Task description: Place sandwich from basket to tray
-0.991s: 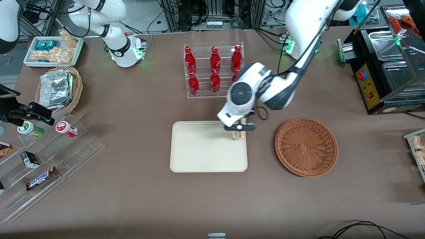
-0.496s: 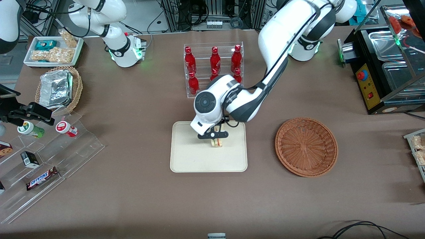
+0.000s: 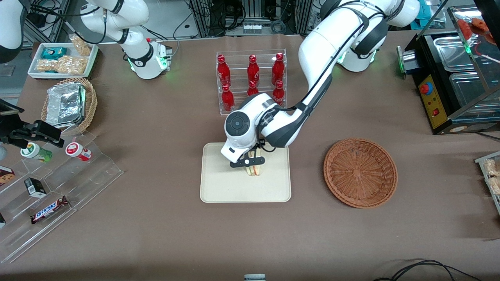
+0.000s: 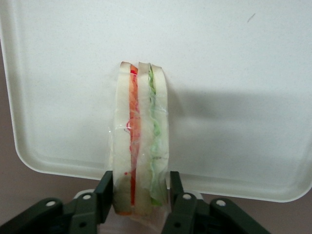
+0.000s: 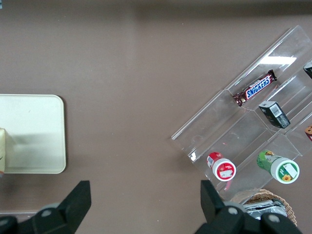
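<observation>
— Two black fingers [image 4: 105, 192] of the gripper [image 3: 250, 165] are clamped on what, exactly?

— On the sandwich [image 4: 140, 141], a slim wedge in clear crinkled wrap. White bread slices stand on edge, with a red-orange layer and a frilly green layer between them. One finger presses each outer bread face.

— And where does that put it, taking the tray [image 3: 218, 187] as the landmark?

— Over the tray's middle, a little toward the edge farther from the front camera. Whether the sandwich [image 3: 254, 170] touches the surface, I cannot tell. In the wrist view a soft shadow lies on the tray [image 4: 234, 58] beside it.

— What is the tray like?

— Flat, cream-coloured, smooth plastic, rectangular with rounded corners and a low raised rim. It lies on the matte brown tabletop [image 3: 164, 234].

— And the basket [image 3: 360, 172]?

— Round, shallow, plate-like, tightly woven reddish-brown wicker with ringed ridges. It sits apart from the tray, toward the working arm's end of the table, with nothing in it.

— Anything else near the tray?

— A clear acrylic rack of glossy red bottles [image 3: 251, 81], farther from the front camera than the tray.
</observation>
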You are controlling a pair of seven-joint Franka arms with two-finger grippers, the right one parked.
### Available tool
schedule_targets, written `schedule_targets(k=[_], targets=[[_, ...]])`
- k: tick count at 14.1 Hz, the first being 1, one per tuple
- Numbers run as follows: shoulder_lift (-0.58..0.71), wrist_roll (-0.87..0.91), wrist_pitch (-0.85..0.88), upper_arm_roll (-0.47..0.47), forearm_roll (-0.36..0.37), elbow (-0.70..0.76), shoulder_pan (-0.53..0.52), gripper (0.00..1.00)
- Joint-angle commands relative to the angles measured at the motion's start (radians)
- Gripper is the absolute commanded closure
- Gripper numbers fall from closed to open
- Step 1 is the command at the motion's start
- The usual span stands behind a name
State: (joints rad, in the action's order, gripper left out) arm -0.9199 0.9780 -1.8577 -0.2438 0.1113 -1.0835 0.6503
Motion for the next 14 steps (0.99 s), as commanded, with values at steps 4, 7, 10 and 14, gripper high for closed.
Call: schedule_targets(k=[4,7,10,14], targets=[[0.278,0.028,0.343,0.011,-0.07,0.002,-0.081,0.0],[0.491,-0.144,0.518,0.009,-0.12,-0.134,-0.223,0.0],[0.651,-0.296,0.667,0.011,-0.116,-0.228,-0.394,0.0],[0.731,-0.456,0.816,0.012,-0.013,-0.236,-0.535,0.0]])
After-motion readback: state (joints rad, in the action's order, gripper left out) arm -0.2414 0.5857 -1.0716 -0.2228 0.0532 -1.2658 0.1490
